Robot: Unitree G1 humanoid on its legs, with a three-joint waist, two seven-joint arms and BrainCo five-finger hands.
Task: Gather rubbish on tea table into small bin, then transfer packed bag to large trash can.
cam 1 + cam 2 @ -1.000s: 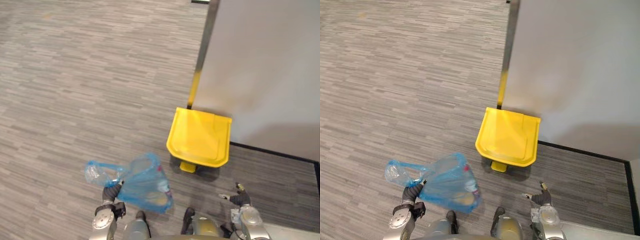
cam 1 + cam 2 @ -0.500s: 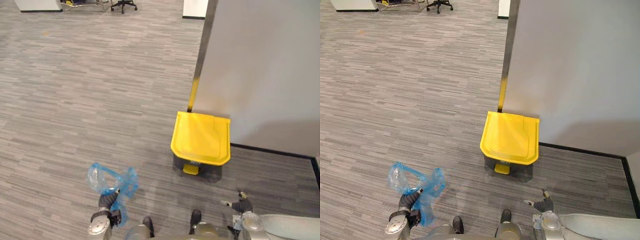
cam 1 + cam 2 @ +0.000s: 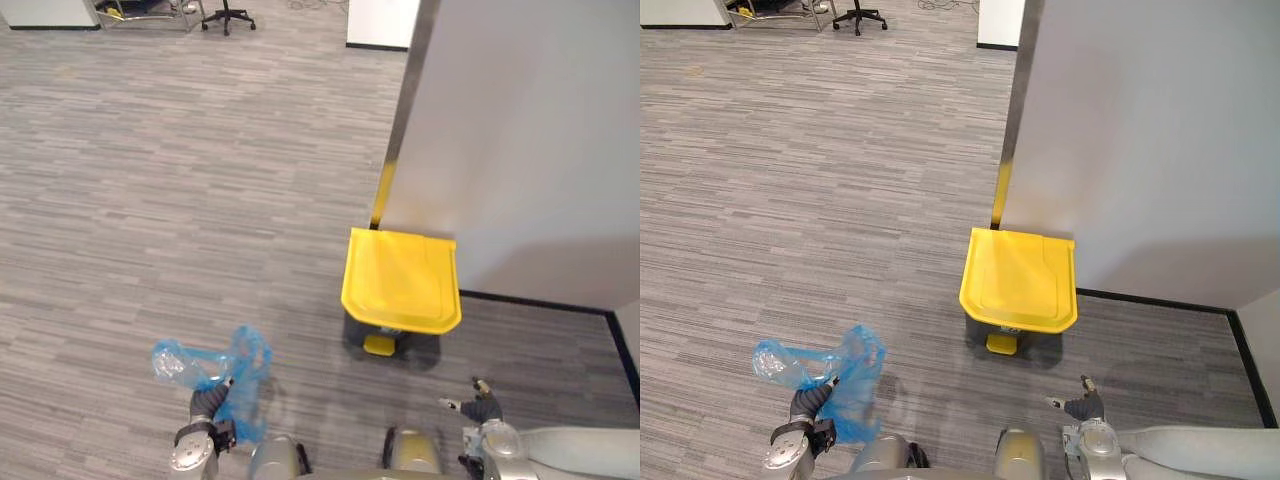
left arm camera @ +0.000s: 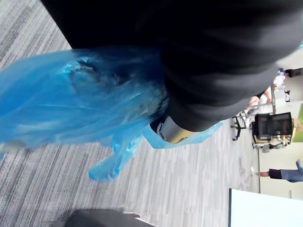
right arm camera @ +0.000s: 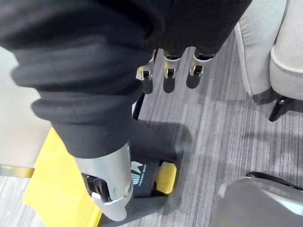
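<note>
**Bag in hand, can just ahead, lid shut**

Nearest in, low on the robot's left, the left robot hand (image 3: 808,405) is grasping the blue bag (image 3: 243,385); the knotted plastic bunches up above the fist and the rest of the bag hangs below it, clear of the grey carpet floor (image 3: 150,200); the left wrist view shows blue film wrapped close round the hand. That bag is the task's thing, and it looks packed and tied off, so the gathering at the bench and the small bin appears to be finished.

Over on the right, the right robot hand (image 3: 480,405) hangs low by the robot's side, released and holding nothing; its fingers (image 5: 169,75) point down, relaxed and a little apart, with the can below and beyond them.

A step further out stands the large trash can (image 3: 400,280); yellow lid down flat, yellow pedal (image 3: 379,345) sticking out at the foot towards the robot; the bag is off to its left, near but not over it. So the last leg is what's left, by my reading: close in, get that lid up, most likely by the pedal, and drop the bag inside.

Behind the can rises a plain grey wall panel (image 3: 530,130); far back across the floor, an office chair (image 3: 226,14).
</note>
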